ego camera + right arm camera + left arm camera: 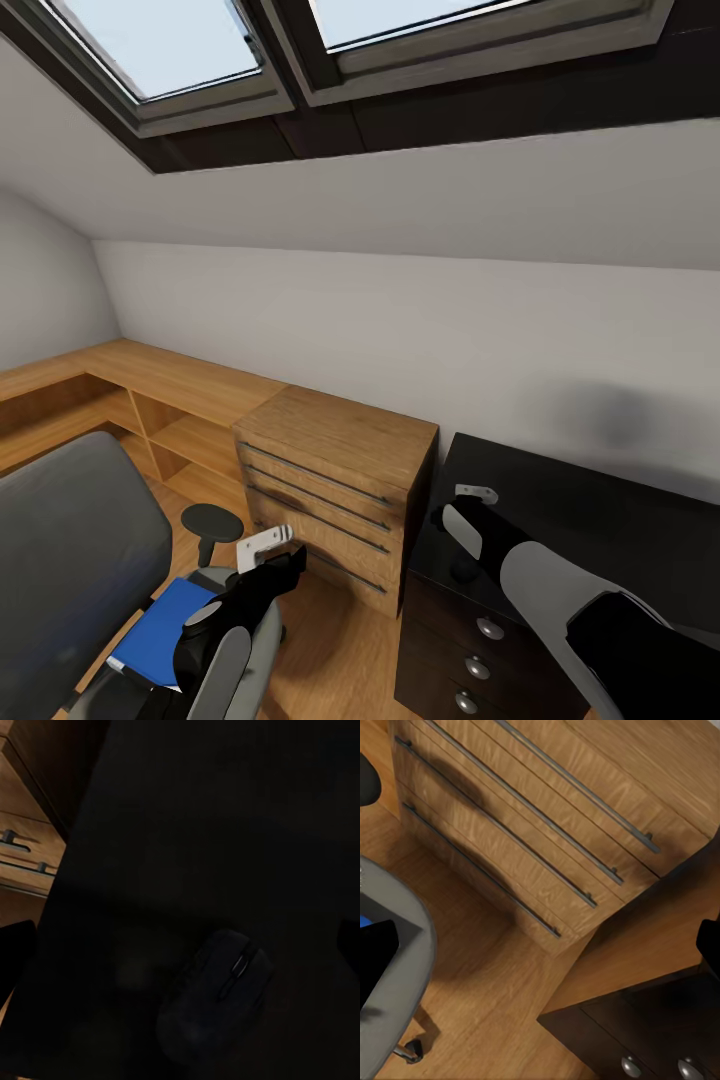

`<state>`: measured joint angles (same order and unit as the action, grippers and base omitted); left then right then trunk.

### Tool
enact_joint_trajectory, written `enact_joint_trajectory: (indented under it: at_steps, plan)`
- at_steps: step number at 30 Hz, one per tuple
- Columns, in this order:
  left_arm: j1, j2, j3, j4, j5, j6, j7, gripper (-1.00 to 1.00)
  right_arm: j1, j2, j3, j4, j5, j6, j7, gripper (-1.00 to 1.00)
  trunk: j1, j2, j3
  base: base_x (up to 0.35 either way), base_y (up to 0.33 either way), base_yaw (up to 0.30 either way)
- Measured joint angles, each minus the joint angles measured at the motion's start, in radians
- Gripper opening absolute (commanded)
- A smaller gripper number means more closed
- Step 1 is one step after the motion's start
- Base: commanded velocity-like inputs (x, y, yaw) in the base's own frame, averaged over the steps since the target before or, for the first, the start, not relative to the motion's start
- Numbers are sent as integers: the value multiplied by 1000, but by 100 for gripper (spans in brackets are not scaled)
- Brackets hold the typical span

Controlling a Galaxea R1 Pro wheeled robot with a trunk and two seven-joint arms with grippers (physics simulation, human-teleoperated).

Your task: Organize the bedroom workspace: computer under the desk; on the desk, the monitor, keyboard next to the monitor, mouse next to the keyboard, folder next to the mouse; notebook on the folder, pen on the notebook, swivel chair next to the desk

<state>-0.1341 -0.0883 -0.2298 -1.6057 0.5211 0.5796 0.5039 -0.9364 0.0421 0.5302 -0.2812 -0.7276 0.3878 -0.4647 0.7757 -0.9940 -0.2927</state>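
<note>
The grey swivel chair [75, 560] stands at the left with the blue folder [160, 625] lying flat on its seat. The left gripper [268, 548] hangs over the seat edge, near the wooden drawers [330, 490]; I cannot tell how its fingers are set. On the right, the right gripper [470, 510] hovers over the black worktop [600, 520], just above the dark mouse [217, 994], fingers spread apart

Grained, satin-finished wood is being shown on the drawer unit [335, 470] at centre frame, crossed by brushed metal handles [547, 817]. A glossy black top is being displayed by the desk [600, 520] at lower right, with a matt dark mouse [217, 994]. Smooth blue plastic is being seen on the folder [160, 625].
</note>
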Motion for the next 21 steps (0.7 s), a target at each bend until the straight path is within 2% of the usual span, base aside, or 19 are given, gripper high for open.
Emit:
enact_joint_trajectory:
  at_steps: [8, 21]
  plan:
    - [0, 1, 1, 2, 0, -1, 0, 100, 0, -2, -2, 5, 0, -2, 2, 100, 0, 0, 0, -90, 0, 0]
    - [0, 0, 2, -4, 1, -2, -2, 100, 0, -13, -5, 8, -1, -4, 1, 100, 4, -7, -3, -7, 0, 0]
